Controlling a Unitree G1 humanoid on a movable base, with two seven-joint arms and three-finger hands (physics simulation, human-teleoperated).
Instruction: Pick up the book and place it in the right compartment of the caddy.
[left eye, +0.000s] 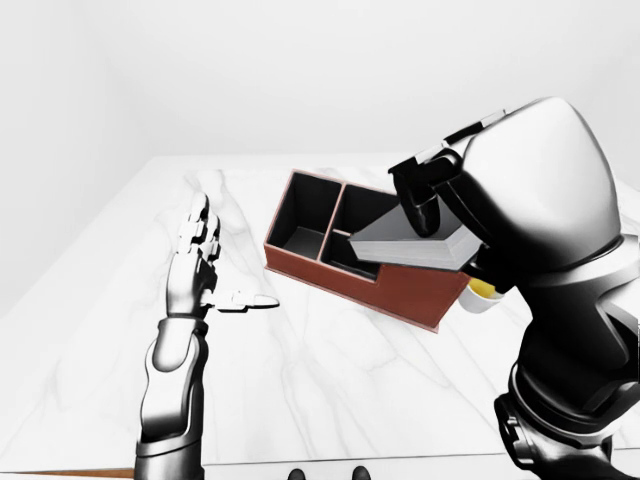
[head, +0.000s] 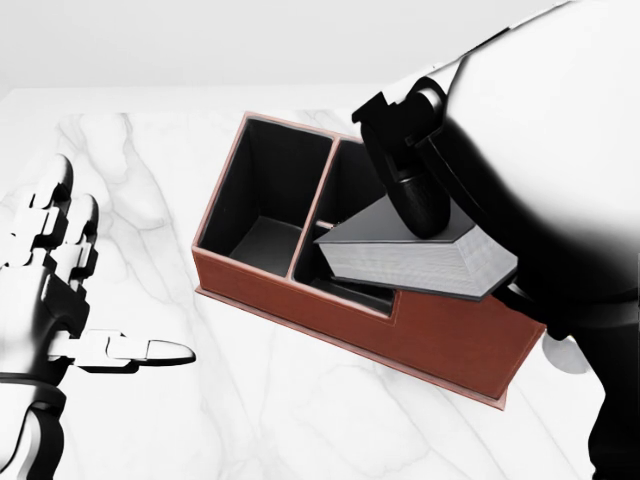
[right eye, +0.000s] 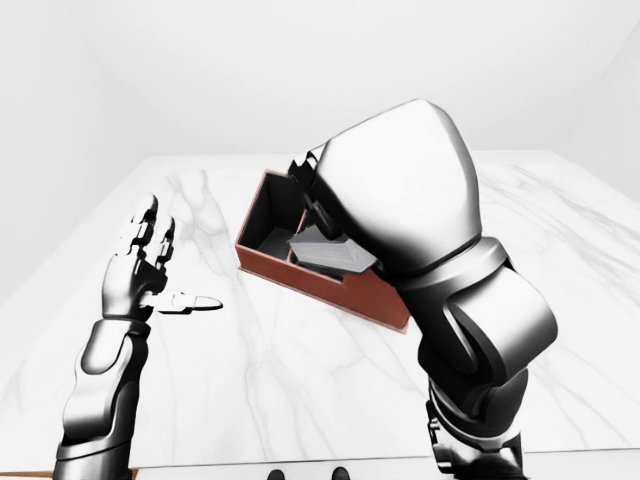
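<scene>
The right hand (head: 470, 190) grips the grey book (head: 405, 255) above the brown caddy (head: 300, 290), blocking its right compartment, beside a yellow object (left eye: 483, 290); the left hand (head: 60, 290) hovers open, far left.

White marble tabletop (left eye: 330, 400), grey veining, fills the lower part of each view. Plain white walls (left eye: 250, 70) rise beyond its top edge. Light even, diffuse. Brown strip under tabletop's bottom-left edge.
</scene>
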